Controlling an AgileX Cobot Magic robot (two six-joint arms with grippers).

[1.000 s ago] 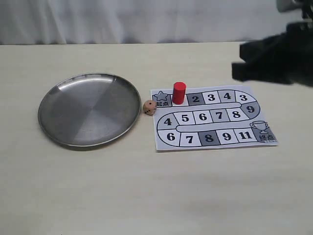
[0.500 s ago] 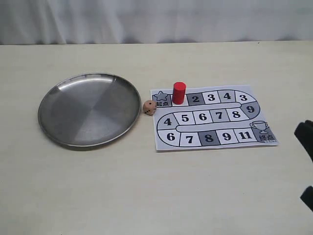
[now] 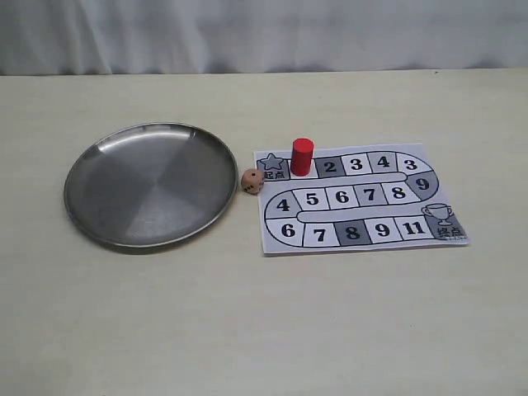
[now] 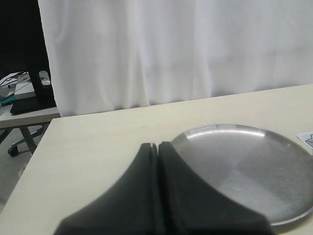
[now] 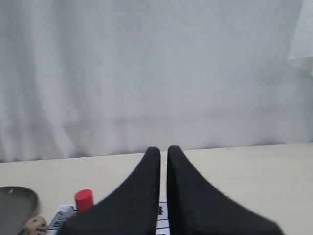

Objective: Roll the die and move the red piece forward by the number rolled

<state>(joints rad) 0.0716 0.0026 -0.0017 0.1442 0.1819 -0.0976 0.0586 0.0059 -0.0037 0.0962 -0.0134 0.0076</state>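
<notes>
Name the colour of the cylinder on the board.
The cylinder is plain red; the exterior view shows it best.

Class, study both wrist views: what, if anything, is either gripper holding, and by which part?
Nothing is held. The left gripper and right gripper show jaws shut, empty; the die and the red piece stand free, untouched.

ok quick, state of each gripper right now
left gripper: closed, holding nothing
right gripper: closed, holding nothing
</notes>
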